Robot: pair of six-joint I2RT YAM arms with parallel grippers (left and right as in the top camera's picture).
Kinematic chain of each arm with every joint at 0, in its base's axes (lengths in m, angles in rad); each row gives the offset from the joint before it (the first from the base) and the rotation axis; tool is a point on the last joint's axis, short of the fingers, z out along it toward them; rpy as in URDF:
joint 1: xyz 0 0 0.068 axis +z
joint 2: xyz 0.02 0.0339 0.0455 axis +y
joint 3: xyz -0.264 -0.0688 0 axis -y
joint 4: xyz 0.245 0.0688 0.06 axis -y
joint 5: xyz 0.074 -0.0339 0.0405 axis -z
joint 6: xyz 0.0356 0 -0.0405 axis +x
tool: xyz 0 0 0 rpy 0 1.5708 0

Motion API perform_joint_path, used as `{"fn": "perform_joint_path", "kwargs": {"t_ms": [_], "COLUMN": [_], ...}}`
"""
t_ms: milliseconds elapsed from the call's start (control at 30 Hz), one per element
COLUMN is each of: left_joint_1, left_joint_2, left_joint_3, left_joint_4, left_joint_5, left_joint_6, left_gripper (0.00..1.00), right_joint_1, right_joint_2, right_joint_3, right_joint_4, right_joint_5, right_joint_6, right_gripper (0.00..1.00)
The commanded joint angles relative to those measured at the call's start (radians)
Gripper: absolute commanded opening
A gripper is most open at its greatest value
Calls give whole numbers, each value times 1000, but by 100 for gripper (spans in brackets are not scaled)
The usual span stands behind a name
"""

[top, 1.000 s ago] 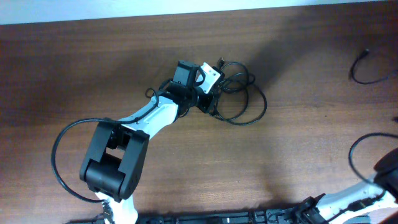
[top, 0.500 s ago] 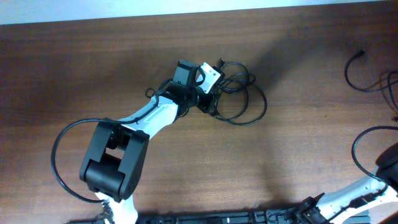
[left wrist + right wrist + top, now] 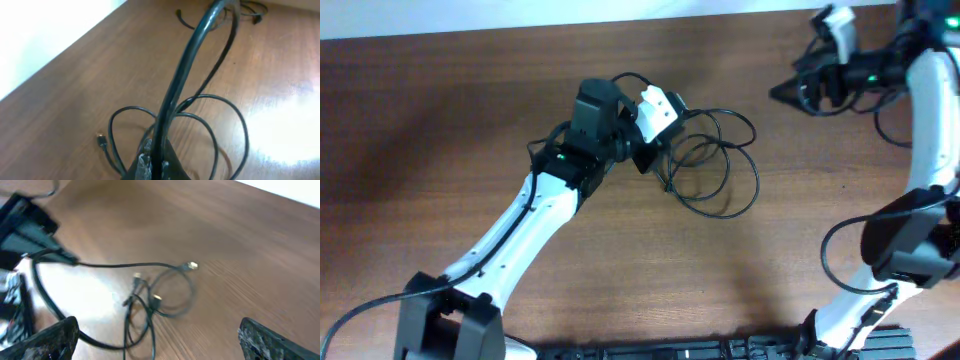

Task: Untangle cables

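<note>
Lying near the middle of the wooden table (image 3: 440, 100), the tangled cables (image 3: 695, 150) were just to the right of the left gripper (image 3: 152, 167), which was closed tightly on one black strand (image 3: 176, 87). Compared with a second before, the left arm (image 3: 520, 225) had risen and drawn this strand upward, and the loops had spread wider and looser. The right gripper (image 3: 788, 90), before out of sight beyond the right edge, had swung to the far edge and pointed toward the tangle, its jaws wide apart and empty. I judged it was preparing a second grasp; the cables were not yet separated.
</note>
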Motion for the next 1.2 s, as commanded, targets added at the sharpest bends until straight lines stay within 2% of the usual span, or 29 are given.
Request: {"fn": "perform_joint_path", "kwargs": {"t_ms": [0,100,267,367,500,533,633,733,767,800,833,867,900,1100,1167], "left_joint_1": [11,19,19,19,19,19,19,19,19,19,19,19,19,19,19], "left_joint_2": [-26,-26,-26,-32,-82,-97,-119,-119,-119,-119,-119,-119,-119,-117,-114], "left_joint_3": [4,4,4,4,4,4,4,4,4,4,4,4,4,2,0], "left_joint_4": [-27,-41,-40,-2,12,16,16,-1,-12,-24,-39,-50,-64,-211,-215], "left_joint_5": [-89,-89,-84,8,57,60,60,56,47,35,26,26,26,27,26], "left_joint_6": [35,98,97,97,97,97,97,97,97,97,97,97,97,97,97], "left_gripper": [0,0,0,0,0,0,0,1,7,24,32,58,99,99,99], "right_joint_1": [78,153,278,344,345,345,345,343,343,343,343,341,338,268,264], "right_joint_2": [-49,-66,-67,-67,-65,-65,-65,-66,-68,-69,-69,-71,-71,-71,-71], "right_joint_3": [3,3,3,3,3,3,3,5,11,22,42,71,127,586,698], "right_joint_4": [-48,-139,-156,-155,-155,-155,-158,-158,-158,-158,-157,-156,-156,-101,-98], "right_joint_5": [-58,-64,-27,49,77,77,61,12,1,-5,-6,-6,-5,10,10], "right_joint_6": [-139,-230,-229,-228,-217,-217,-217,-217,-214,-195,-167,-135,-86,318,381], "right_gripper": [99,99,100,92,89,77,6,4,4,4,4,4,4,4,4]}}
